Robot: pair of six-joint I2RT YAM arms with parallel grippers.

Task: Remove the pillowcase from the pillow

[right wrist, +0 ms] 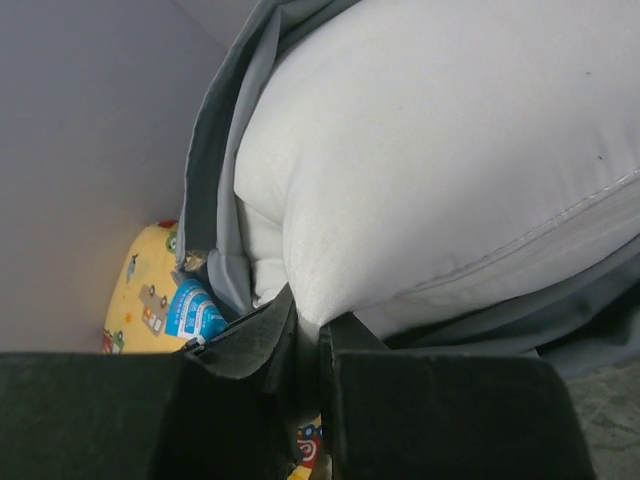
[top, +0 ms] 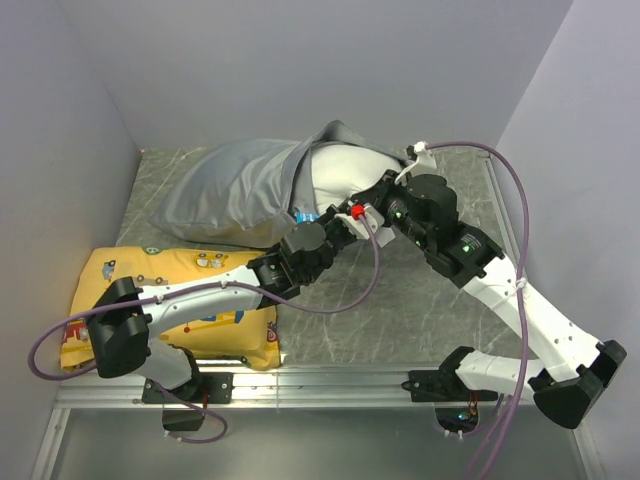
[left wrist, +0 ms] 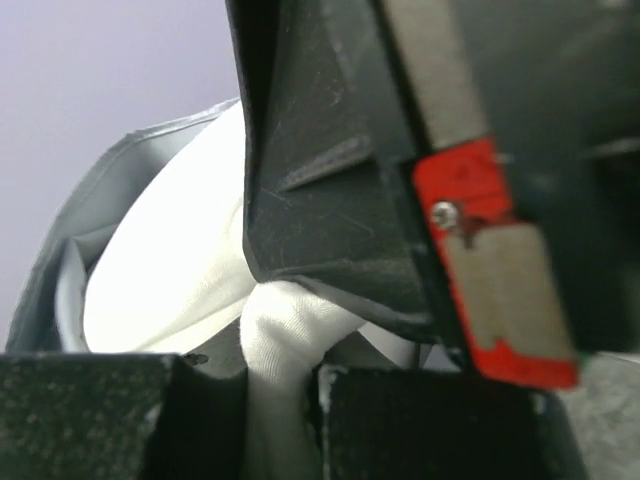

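Observation:
The grey pillowcase (top: 225,190) lies at the back of the table and covers the left part of the white pillow (top: 345,165), whose right end bulges out of the case's opening. My left gripper (top: 335,222) is at the pillow's near edge. In the left wrist view it (left wrist: 285,375) is shut on a pinched fold of the white pillow (left wrist: 170,270), with the pillowcase rim (left wrist: 90,220) behind. My right gripper (right wrist: 308,340) is shut on a corner of the pillow (right wrist: 430,160), beside the pillowcase edge (right wrist: 215,170) and the blue tag (right wrist: 195,312).
A yellow cushion (top: 170,300) printed with cartoon vehicles lies at the front left, under my left arm. Grey walls close in the table at the left, back and right. The two grippers sit close together, the right one's red part (left wrist: 465,180) showing at the right of the left wrist view.

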